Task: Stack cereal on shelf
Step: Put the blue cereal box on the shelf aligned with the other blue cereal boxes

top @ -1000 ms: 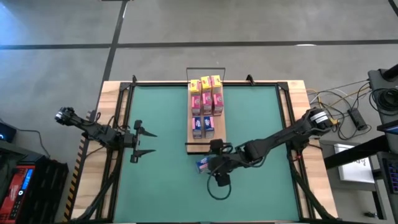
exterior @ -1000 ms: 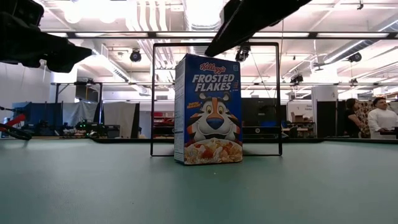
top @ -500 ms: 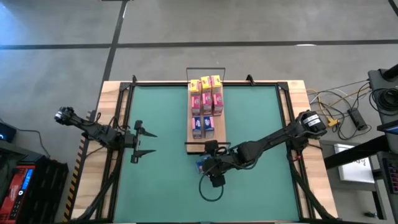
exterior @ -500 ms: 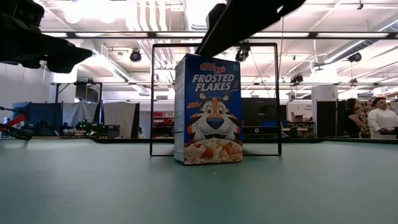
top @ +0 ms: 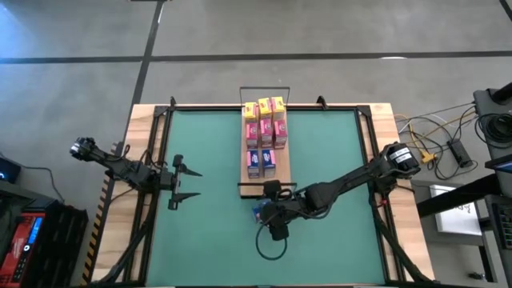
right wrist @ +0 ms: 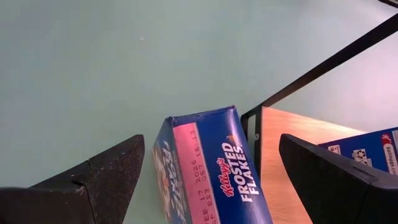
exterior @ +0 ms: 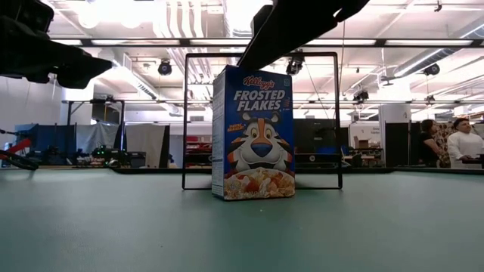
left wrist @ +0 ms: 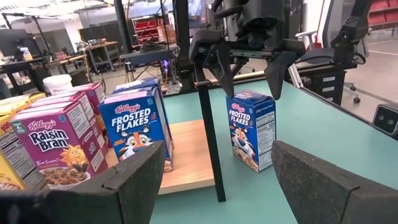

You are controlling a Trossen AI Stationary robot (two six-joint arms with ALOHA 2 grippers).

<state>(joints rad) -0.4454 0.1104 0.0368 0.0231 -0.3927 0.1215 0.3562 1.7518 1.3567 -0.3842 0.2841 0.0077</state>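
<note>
Cereal boxes line the shelf on my green tabletop, grey floor around. From above, my right end effector, spread wide, hovers over one blue box standing just off the shelf's end; left end effector waits half-open, well apart. Low down, that box stands upright. Nothing has shifted since half a second ago.

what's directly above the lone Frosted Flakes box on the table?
The open right gripper hangs over the Frosted Flakes box, fingers either side, not touching. The box stands on the green table beside the shelf. Its base is in view.
</note>
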